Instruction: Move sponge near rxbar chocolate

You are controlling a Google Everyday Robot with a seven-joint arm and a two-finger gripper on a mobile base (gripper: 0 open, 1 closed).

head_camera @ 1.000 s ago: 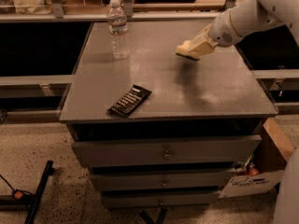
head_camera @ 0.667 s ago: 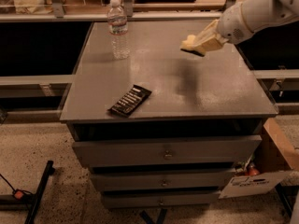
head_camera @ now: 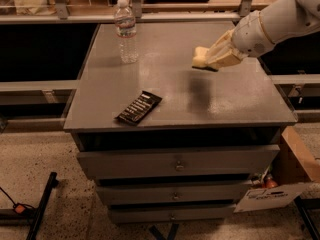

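The pale yellow sponge is held in the air above the right half of the grey cabinet top, with its shadow on the surface below. My gripper, with cream fingers, comes in from the upper right and is shut on the sponge. The rxbar chocolate, a flat black-brown bar with white lettering, lies near the front left edge of the top, well left of and nearer than the sponge.
A clear water bottle stands upright at the back left of the top. Below the top are several drawers. A cardboard box sits on the floor to the right. A rail runs behind the cabinet.
My gripper has kept the sponge held above the cabinet top and carried it a short way. The rxbar and the bottle have not moved.
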